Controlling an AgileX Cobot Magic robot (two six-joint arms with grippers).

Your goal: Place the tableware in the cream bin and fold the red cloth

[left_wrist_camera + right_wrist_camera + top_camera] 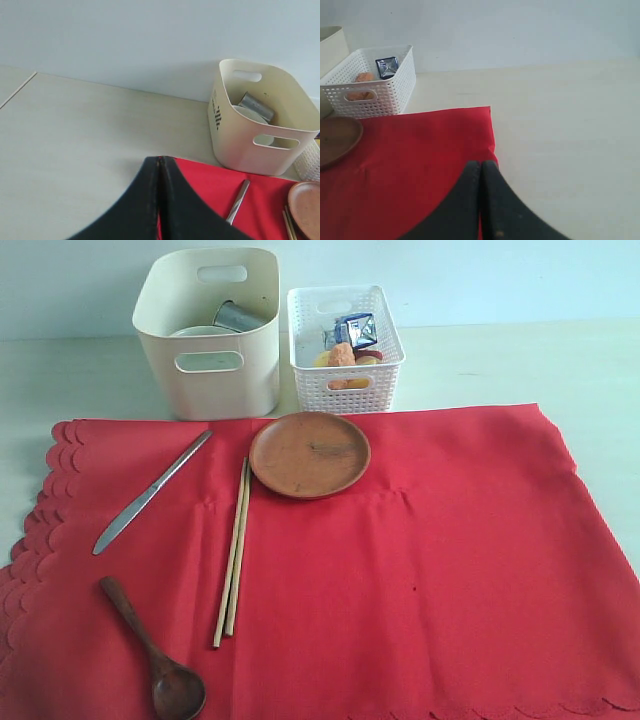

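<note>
Red cloth (420, 560) lay flat under brown plate (309, 454), knife (152, 492), chopsticks (233, 552), wooden spoon (155, 655); steel cup (238, 316) sat in cream bin (210, 370). Left gripper (160, 165), right gripper (480, 167) clenched, empty. Risk: thin knife, chopsticks could slip from pinch, or fingers snag cloth.

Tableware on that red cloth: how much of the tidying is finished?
Done: the steel cup and white bowl sit inside the cream bin. In hand: nothing; the left claw and right claw are shut and empty. To do: the brown plate, knife, chopsticks and wooden spoon lie on the red cloth, which is spread flat, unfolded.
</note>
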